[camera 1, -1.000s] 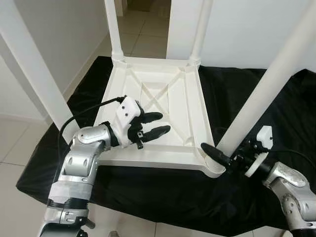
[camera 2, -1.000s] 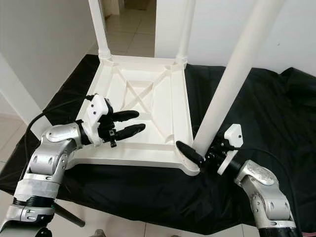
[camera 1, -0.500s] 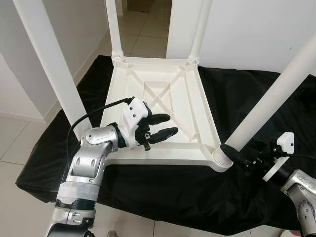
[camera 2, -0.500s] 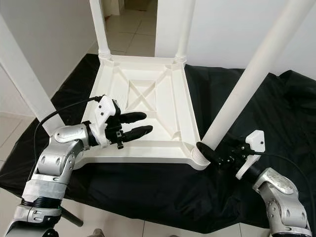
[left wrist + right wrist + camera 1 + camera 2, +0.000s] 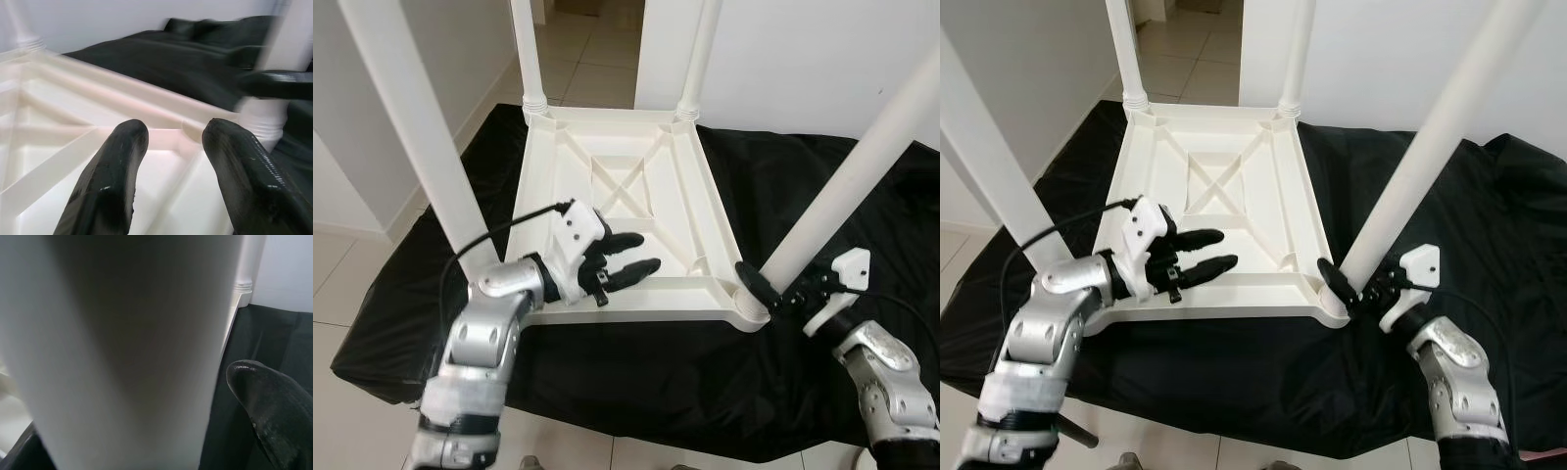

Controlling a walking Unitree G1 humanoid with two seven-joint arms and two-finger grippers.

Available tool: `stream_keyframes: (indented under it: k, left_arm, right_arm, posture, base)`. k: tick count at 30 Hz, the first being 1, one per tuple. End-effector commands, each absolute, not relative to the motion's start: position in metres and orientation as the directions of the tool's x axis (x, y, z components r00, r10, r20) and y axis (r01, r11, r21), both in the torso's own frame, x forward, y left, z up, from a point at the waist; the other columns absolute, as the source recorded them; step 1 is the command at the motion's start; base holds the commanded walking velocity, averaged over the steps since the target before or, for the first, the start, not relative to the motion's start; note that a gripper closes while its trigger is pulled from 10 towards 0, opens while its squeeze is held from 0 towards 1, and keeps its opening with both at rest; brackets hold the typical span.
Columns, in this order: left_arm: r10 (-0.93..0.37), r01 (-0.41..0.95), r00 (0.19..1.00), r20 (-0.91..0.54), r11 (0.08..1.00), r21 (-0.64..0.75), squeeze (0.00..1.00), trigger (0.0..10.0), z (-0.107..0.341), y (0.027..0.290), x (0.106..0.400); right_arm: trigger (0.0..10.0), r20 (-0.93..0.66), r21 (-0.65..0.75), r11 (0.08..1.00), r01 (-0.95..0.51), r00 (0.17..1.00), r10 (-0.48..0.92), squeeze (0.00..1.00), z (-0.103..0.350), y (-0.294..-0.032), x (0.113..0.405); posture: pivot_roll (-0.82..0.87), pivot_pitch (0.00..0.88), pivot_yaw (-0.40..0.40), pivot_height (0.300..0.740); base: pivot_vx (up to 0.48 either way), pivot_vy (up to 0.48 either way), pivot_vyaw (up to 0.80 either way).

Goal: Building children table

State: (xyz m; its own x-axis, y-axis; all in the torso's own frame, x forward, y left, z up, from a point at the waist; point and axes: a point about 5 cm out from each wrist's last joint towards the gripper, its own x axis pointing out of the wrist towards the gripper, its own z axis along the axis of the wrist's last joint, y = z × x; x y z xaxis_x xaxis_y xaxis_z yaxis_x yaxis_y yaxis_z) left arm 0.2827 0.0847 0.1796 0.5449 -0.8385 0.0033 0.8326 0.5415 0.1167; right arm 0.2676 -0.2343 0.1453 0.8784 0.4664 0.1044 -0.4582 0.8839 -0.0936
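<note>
A white children's table [image 5: 703, 211] lies upside down on a black cloth [image 5: 783, 186], its legs pointing up. My left gripper [image 5: 647, 252] hovers open just above the ribbed underside by the front rail, holding nothing. In the left wrist view its two fingers [image 5: 110, 183] point over the rail toward the near right corner. My right gripper [image 5: 767, 290] is at the base of the near right leg [image 5: 862, 176]. One finger wraps the leg's front and the other is hidden behind it. In the right wrist view the leg [image 5: 127, 347] sits close against a fingertip [image 5: 269, 396].
The near left leg [image 5: 411, 127] rises close beside my left arm. Two far legs [image 5: 524, 49] stand by a doorway with a tiled floor [image 5: 587, 59]. White walls flank the cloth, and its front edge drops off near my body.
My right gripper, which had drawn back from the near right leg half a second ago, has come back around its base. The left gripper has stayed over the underside. The camera has shifted slightly.
</note>
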Motion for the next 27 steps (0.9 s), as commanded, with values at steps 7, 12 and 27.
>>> stream_keyframes:
  k: [7,12,27]
  left_arm:
    - [-0.883,0.878,0.470,0.008,0.468,0.105,0.00,10.0,0.181,0.063,0.264]
    - [-0.904,0.899,0.428,-0.008,0.425,0.109,0.00,10.0,0.179,0.053,0.256]
    - [-0.924,0.922,0.374,-0.078,0.362,0.139,0.00,10.0,0.168,0.040,0.243]
  right_arm:
    - [6.4,0.069,-0.126,0.824,-0.552,0.824,0.563,0.00,0.142,-0.223,0.264]
    - [0.0,0.047,-0.145,0.822,-0.551,0.826,0.562,0.00,0.141,-0.229,0.267]
    - [10.0,0.056,-0.062,0.922,-0.383,0.921,0.386,0.00,0.135,-0.215,0.254]
  posture:
    - [-0.02,0.009,-0.055,0.740]
    - [-0.03,0.001,-0.050,0.740]
    - [-0.06,0.000,-0.033,0.740]
  base:
    - [0.000,0.000,0.00]
    - [0.000,0.000,0.00]
    - [0.000,0.000,0.00]
